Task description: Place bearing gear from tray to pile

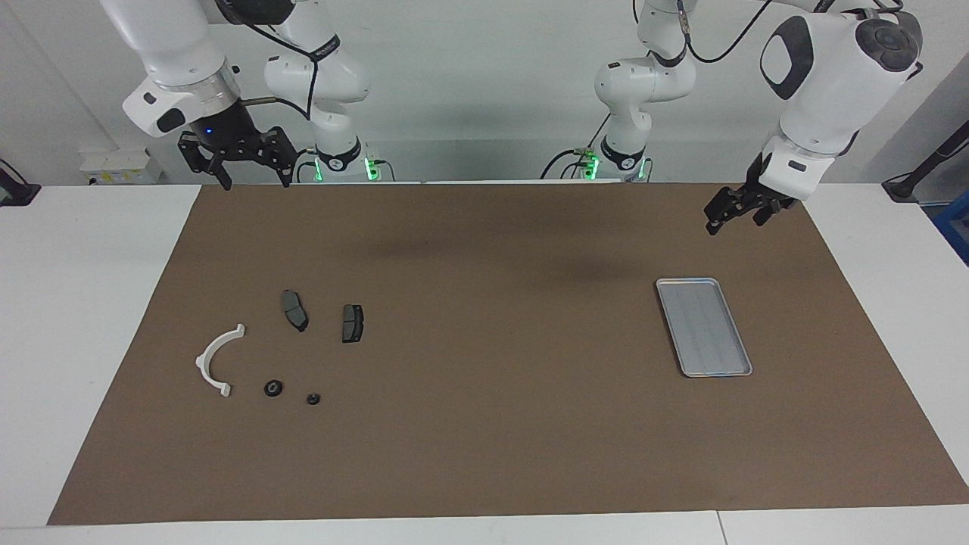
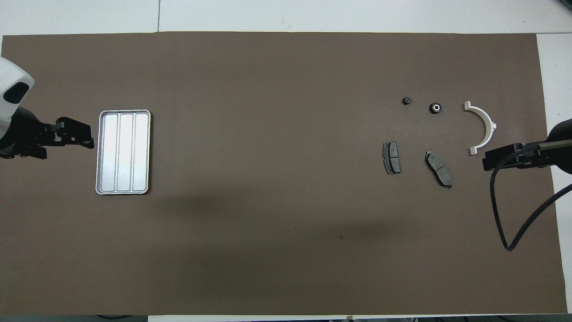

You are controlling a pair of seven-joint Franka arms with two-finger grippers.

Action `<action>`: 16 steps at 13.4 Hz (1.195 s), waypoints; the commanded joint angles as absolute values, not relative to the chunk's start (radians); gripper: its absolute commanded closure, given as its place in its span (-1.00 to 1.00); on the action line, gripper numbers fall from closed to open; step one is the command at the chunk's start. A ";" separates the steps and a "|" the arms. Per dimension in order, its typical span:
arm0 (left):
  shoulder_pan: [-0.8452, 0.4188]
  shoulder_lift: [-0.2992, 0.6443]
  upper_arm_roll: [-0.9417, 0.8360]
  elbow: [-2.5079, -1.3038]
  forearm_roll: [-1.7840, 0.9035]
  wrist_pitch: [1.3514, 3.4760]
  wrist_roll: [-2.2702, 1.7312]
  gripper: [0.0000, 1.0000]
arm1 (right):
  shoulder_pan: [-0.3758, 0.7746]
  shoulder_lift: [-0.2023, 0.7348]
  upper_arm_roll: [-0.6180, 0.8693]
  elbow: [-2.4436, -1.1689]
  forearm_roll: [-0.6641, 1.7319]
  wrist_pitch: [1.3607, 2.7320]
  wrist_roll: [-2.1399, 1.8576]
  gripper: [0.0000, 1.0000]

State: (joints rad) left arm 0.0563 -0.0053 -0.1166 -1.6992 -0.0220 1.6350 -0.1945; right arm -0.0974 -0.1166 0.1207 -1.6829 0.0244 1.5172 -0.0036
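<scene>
Two grippers hang spread, empty: left gripper by the tray, right gripper over the mat's edge. Bearing gear lies in the pile, twelve o'clock from the brake pads overhead. Light, hard, I reckon; I'd pinch its rim.

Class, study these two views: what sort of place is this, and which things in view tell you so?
Probably a robotics lab or test bench: two white robot arms stand at a table covered by a brown mat, with a metal tray, brake-pad-shaped pieces and a white half-ring bracket laid out.

A robotics lab: two white arms mounted at a white table with a brown mat.
</scene>
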 commanded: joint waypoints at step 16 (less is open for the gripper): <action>0.043 -0.014 -0.107 -1.692 -0.005 1.620 -0.196 -1.00 | -0.114 -0.078 0.133 -1.637 -0.003 1.572 -0.026 -1.00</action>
State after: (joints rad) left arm 0.0563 -0.0053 -0.1165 -1.6992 -0.0220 1.6350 -0.1945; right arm -0.0996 -0.0853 0.1210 -1.6584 0.0150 1.5667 -0.0036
